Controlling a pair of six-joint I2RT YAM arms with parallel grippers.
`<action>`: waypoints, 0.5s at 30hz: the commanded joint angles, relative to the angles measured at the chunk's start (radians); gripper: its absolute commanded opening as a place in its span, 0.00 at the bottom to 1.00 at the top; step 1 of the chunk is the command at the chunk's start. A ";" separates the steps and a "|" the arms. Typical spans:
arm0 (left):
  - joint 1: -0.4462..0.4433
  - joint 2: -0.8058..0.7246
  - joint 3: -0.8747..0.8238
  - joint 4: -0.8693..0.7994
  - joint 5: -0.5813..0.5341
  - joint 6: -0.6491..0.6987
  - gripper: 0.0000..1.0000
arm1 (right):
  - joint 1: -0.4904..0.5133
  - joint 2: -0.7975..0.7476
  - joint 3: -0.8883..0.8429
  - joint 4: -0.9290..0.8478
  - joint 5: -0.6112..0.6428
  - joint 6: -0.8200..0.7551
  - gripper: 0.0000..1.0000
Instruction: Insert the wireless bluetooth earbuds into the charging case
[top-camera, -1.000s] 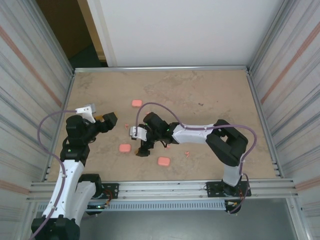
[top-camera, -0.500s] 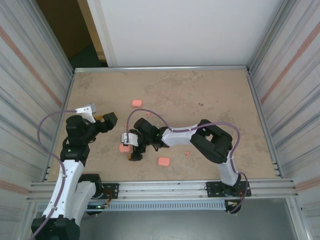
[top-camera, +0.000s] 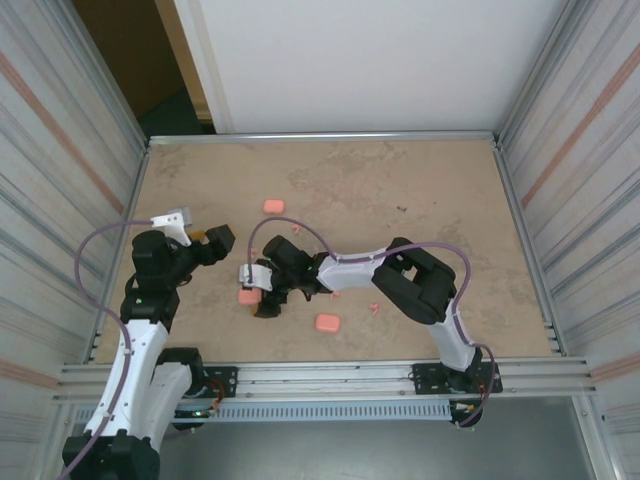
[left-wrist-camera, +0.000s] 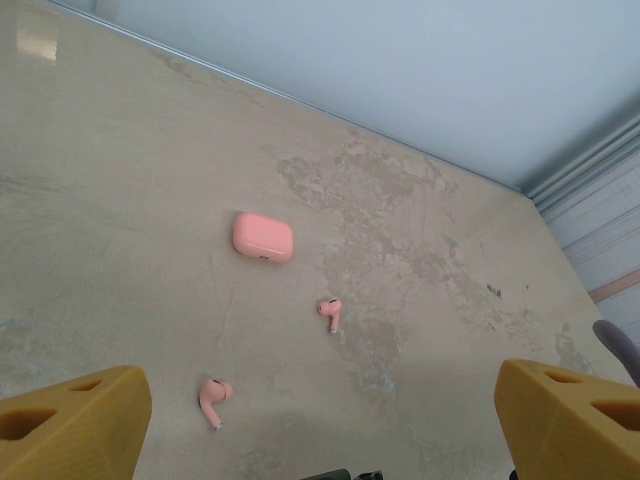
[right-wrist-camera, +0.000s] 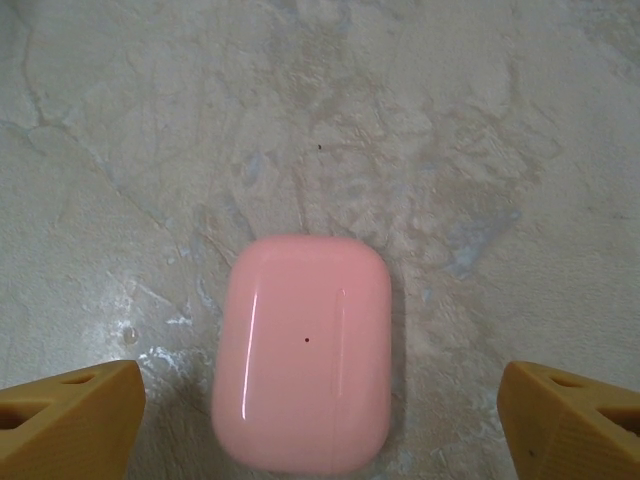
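While the right gripper (top-camera: 262, 295) hangs over a charging case (right-wrist-camera: 305, 350) at about 8 o'clock from table centre, its fingers (right-wrist-camera: 70, 415) stand wide on either side of the shell, holding nothing and touching nothing. The left gripper (top-camera: 215, 243) is also spread wide and empty, off at 9 o'clock.

Earbuds, seen from the left wrist: first earbud (left-wrist-camera: 330, 311) lies at 5 o'clock from a far case (left-wrist-camera: 263, 236), and second earbud (left-wrist-camera: 213, 397) at 6–7 o'clock from it. Both are loose on the bare table (left-wrist-camera: 120, 150), apart from each other.

Handling, by judgement:
- Buds are tiny, light, hard and glossy, so they are likely to skid or flick out of a careless pinch. Best taken across the head with the stem left free.
- The case is smooth and rounded and lies flat. The lid looks shut, so it must be opened first. Grip it across the short width, low on the body.

Room: the case sits well in from the rails. There is open surface from 12 to 3 o'clock. A third case (top-camera: 327, 322) lies at 6 o'clock, close under the right arm's reach — mind the sweep there.
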 joint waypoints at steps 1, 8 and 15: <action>0.010 -0.005 -0.005 0.000 -0.015 0.018 0.90 | 0.010 0.026 0.035 -0.044 0.011 0.014 0.89; 0.011 0.002 -0.003 0.002 -0.014 0.017 0.90 | 0.005 0.054 0.078 -0.101 0.002 0.021 0.72; 0.010 0.003 0.000 0.001 -0.013 0.017 0.90 | -0.001 0.071 0.092 -0.124 -0.005 0.035 0.60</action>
